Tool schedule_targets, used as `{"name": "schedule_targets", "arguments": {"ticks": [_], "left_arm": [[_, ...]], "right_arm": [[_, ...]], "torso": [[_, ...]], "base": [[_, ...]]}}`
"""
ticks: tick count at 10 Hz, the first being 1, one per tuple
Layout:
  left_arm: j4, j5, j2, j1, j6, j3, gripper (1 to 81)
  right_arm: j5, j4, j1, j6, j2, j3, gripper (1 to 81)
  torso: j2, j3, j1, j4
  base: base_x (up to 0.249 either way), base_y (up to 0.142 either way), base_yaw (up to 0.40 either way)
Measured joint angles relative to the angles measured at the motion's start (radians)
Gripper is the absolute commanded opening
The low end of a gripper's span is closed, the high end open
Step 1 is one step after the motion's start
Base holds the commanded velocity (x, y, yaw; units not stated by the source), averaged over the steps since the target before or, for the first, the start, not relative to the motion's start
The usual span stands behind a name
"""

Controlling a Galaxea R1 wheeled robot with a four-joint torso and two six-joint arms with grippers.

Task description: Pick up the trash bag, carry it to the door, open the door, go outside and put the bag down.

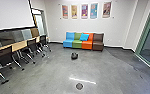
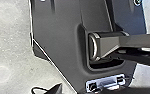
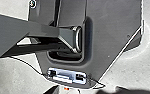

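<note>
Trash bag [image 1: 74, 55]: dark, squat, lumpy; seen on the bare concrete floor [image 1: 49, 75], well ahead of the robot, between the round floor plate [image 1: 79, 86] and the sofa [image 1: 83, 41], apart from the chairs [image 1: 6, 56]. Task judged to be at its start; bag not lifted.

Handling, as judged: soft and limp skin, probably thin plastic, slick in the grip and easily torn if pinched at one spot. Load likely light, though contents cannot be seen; some sag and swing to be expected once raised. Best taken by the gathered top, with plenty of folds caught together, and lifted straight up. Sides better avoided: bag could be rolled or pushed along the smooth floor. Knot or tie cannot be made out.

Left gripper, right gripper: whether released or clenched cannot be told. Bag is held by neither.
</note>
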Motion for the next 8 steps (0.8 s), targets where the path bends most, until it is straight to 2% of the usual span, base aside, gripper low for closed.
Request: {"name": "schedule_targets", "arguments": {"ticks": [8], "left_arm": [[0.000, -0.011, 0.016, -0.020, 0.000, 0.000, 81.1]], "right_arm": [[0.008, -0.002, 0.015, 0.000, -0.001, 0.001, 81.1]], "torso": [[0.001, 0.000, 0.001, 0.000]], "base": [[0.199, 0.000, 0.000]]}}
